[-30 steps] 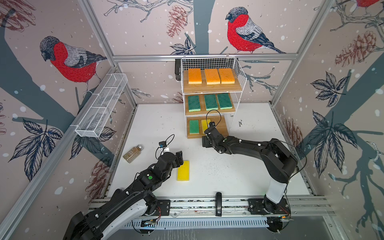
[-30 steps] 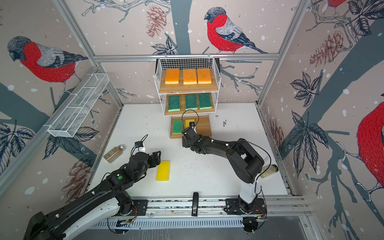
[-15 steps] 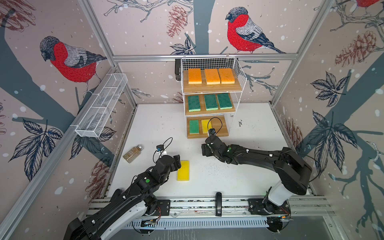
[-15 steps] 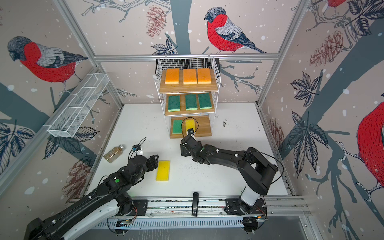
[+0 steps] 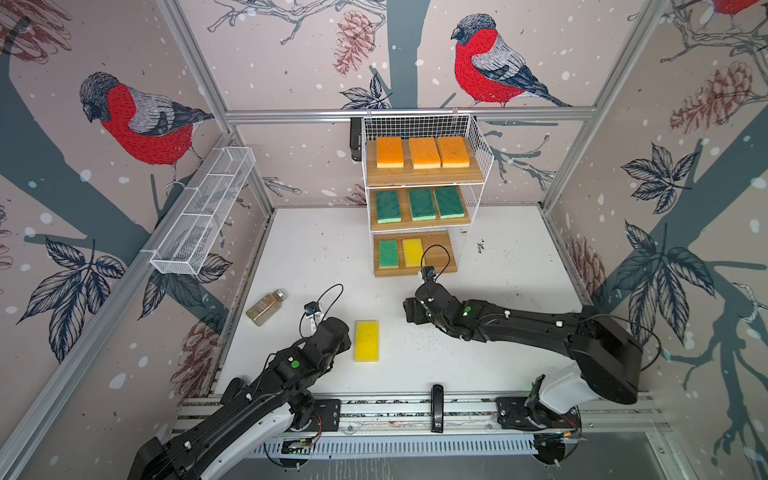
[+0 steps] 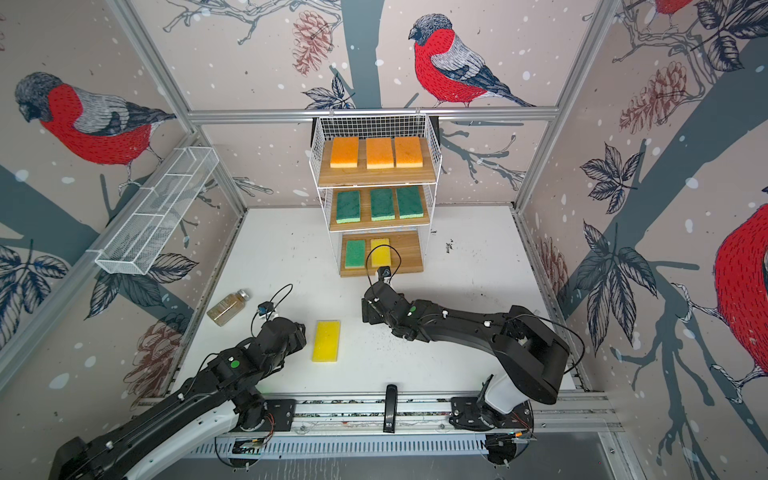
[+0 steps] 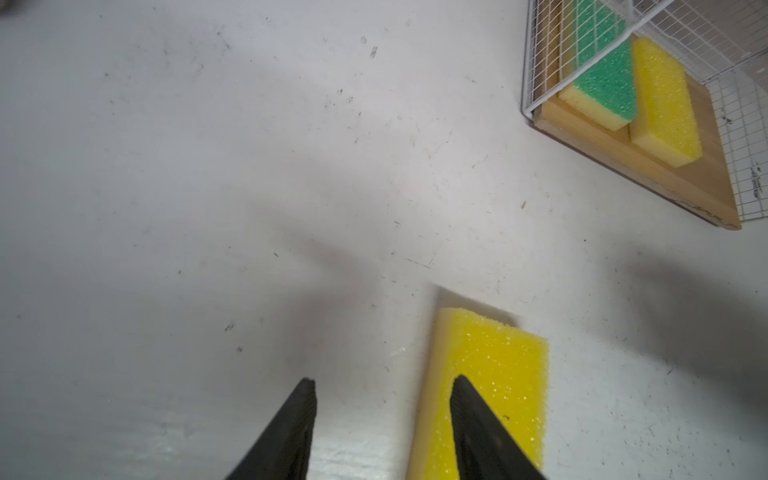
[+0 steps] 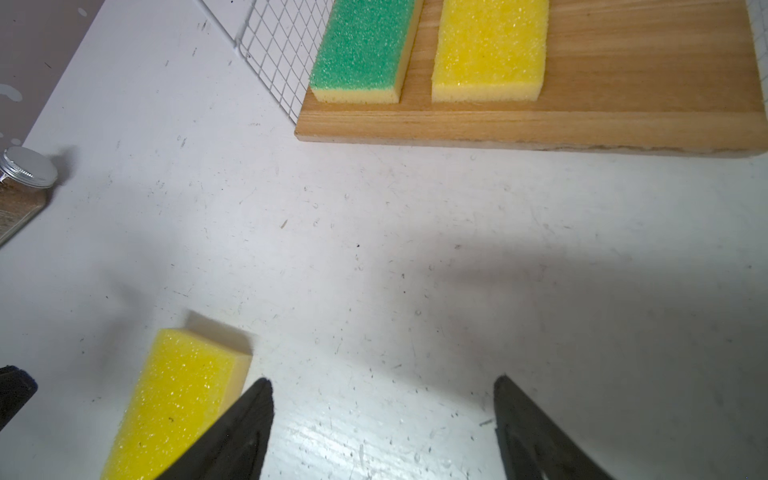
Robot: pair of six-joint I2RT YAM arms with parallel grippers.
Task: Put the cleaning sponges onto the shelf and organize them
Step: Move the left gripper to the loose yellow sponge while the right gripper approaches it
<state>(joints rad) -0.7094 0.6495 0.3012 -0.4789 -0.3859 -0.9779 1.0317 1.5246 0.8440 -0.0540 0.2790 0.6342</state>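
The shelf (image 5: 424, 178) stands at the back of the table. Three orange sponges (image 5: 424, 152) lie on its top board and three green ones (image 5: 422, 203) on the middle board. A green sponge (image 5: 388, 253) and a yellow sponge (image 5: 413, 252) lie on the bottom board; its right part (image 5: 441, 255) is bare. Another yellow sponge (image 5: 366, 340) (image 7: 490, 395) (image 8: 174, 399) lies flat on the table. My left gripper (image 5: 334, 332) (image 7: 382, 384) hovers open at that sponge's left edge, holding nothing. My right gripper (image 5: 411, 309) (image 8: 382, 382) stands open and empty, right of the sponge.
A small brownish jar (image 5: 266, 307) (image 8: 25, 187) lies near the left wall. A long white mesh tray (image 5: 203, 216) hangs on the left wall. A black clip (image 5: 436, 407) sits on the front rail.
My right gripper has drawn back from the bottom board toward the front of the table. The left gripper's jaws have narrowed, and it has shifted slightly back beside the yellow sponge.
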